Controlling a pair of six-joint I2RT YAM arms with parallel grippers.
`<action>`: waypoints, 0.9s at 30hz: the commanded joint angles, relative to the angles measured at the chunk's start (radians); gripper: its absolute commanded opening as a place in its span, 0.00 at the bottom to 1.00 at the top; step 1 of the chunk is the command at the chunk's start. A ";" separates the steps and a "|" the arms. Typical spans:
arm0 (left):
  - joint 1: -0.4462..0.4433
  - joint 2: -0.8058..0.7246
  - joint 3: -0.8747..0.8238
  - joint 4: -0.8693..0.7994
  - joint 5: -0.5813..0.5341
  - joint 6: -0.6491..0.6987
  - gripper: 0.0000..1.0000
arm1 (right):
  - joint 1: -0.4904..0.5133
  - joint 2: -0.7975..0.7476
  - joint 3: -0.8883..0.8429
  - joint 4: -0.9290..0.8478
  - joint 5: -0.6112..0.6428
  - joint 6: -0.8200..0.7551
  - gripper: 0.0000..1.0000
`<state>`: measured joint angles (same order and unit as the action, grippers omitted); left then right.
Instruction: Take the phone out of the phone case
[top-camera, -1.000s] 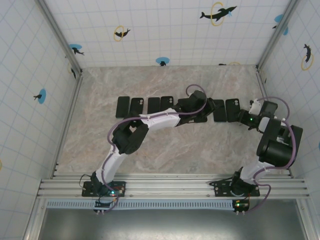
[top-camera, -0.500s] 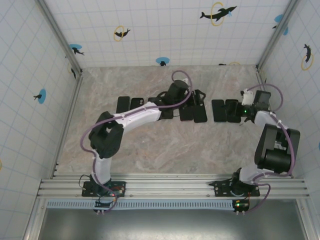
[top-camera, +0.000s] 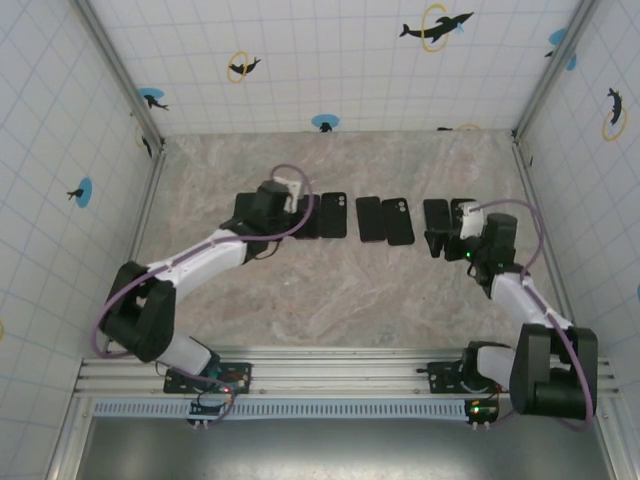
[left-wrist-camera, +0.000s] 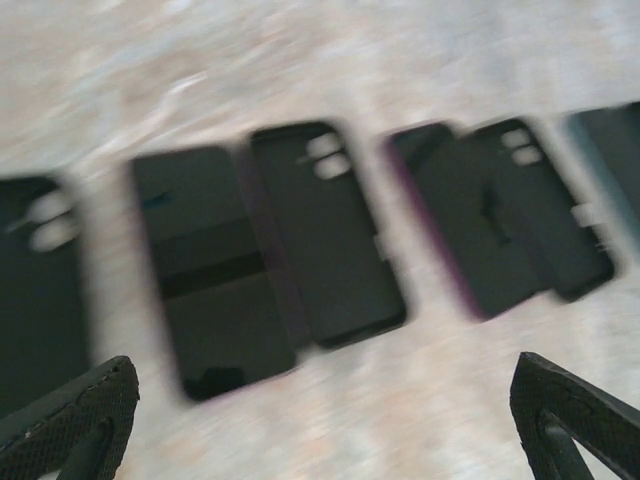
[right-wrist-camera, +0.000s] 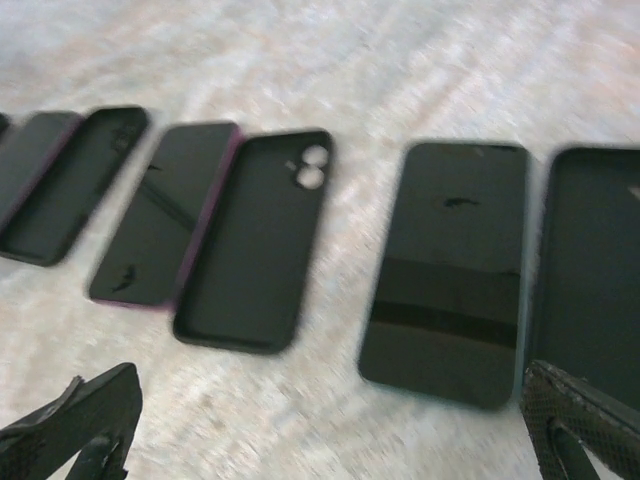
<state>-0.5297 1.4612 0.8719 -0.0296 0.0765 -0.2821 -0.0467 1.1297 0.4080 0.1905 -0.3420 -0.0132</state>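
**A:** How do the two grippers stand?

**B:** The left end effector (left-wrist-camera: 322, 392) has its fingers spread wide, one black tip in each lower corner of its wrist view, and nothing between them. The right end effector (right-wrist-camera: 330, 392) is the same, spread wide and holding nothing.

**A:** And where is the phone?

**B:** From above, a row of dark slabs runs across the middle of the marble counter (top-camera: 330, 290). The left wrist view is blurred. Left of its centre a phone (left-wrist-camera: 215, 270) lies screen up, flat against a phone case (left-wrist-camera: 330, 230) with camera cut-outs at its top. A similar pair lies to the right of them.

**A:** What about the right wrist view?

**B:** Right of centre, a second phone (right-wrist-camera: 455, 270) lies flat on the counter. Left of centre, a purple-edged phone (right-wrist-camera: 160, 210) lies against an empty case (right-wrist-camera: 255, 240) with two round camera holes.
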 joint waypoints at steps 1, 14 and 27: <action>0.095 -0.101 -0.155 0.051 -0.009 0.095 0.98 | 0.013 -0.046 -0.129 0.253 0.230 0.143 0.99; 0.474 -0.249 -0.660 0.543 -0.021 0.193 0.98 | 0.034 0.114 -0.416 0.801 0.328 0.123 0.99; 0.582 0.032 -0.697 0.988 0.066 0.263 0.98 | 0.053 0.376 -0.415 1.077 0.360 0.087 0.99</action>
<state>0.0235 1.4639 0.1547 0.8173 0.0807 -0.0521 0.0006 1.4708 0.0151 1.1133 -0.0036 0.0853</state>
